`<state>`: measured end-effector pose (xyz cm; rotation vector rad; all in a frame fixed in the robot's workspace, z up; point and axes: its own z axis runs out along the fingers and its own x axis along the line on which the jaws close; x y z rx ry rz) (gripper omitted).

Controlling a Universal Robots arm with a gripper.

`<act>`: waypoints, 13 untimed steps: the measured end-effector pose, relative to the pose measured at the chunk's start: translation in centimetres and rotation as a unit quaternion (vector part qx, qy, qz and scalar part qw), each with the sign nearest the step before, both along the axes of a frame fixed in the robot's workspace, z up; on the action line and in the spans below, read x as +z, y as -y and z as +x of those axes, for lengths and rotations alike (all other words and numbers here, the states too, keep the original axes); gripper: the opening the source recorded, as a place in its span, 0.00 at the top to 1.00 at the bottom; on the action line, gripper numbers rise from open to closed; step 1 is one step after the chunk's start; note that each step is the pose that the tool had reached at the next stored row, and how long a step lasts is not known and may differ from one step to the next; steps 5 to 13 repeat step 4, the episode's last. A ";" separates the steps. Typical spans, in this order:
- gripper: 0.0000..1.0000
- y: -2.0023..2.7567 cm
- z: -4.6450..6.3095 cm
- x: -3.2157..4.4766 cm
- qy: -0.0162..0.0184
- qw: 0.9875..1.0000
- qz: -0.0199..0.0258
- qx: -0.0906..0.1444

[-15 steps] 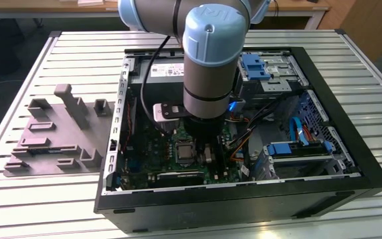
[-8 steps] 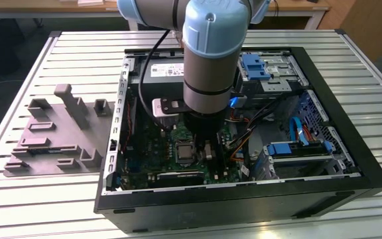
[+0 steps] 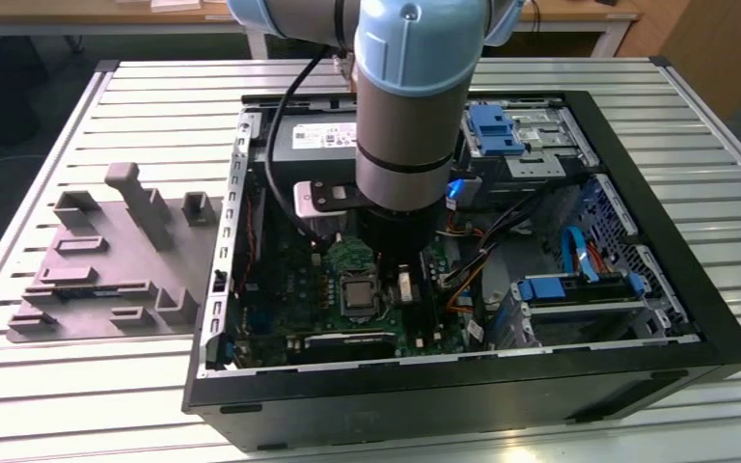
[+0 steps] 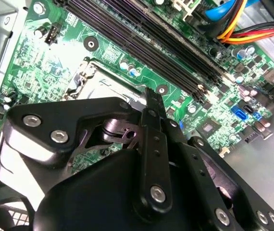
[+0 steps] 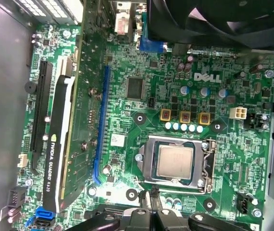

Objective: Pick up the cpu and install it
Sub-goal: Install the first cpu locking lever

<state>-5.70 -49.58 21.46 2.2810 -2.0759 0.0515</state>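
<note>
The cpu (image 5: 175, 160) is a small silvery square lying flat in the socket (image 5: 175, 163) on the green motherboard (image 5: 127, 62), framed by the metal socket frame with its lever along one side. My gripper (image 5: 151, 195) hangs just beside the socket, apart from the chip, shut with nothing between its fingers. The second wrist view has the black gripper (image 4: 149, 96) low over the socket (image 4: 98, 79), covering part of it. In the exterior view the arm reaches down into the open computer case (image 3: 679, 289), with the gripper (image 3: 403, 287) right beside the socket (image 3: 359, 294).
A graphics card (image 5: 62, 144) stands upright beside the socket, and long memory slots (image 4: 142, 38) run on its other side. A black fan (image 5: 223, 19) is close by. Blue drive bays (image 3: 577, 289) and cables (image 3: 500, 241) crowd the case. A grey fixture tray (image 3: 100, 260) lies on the slatted table.
</note>
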 end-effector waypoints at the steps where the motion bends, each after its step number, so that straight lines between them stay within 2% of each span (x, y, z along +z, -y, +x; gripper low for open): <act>1: 0.89 0.00 0.0 0.01 0.000 1.000 0.000 0.000; 13: 0.89 0.00 0.0 0.03 0.000 1.000 0.000 0.000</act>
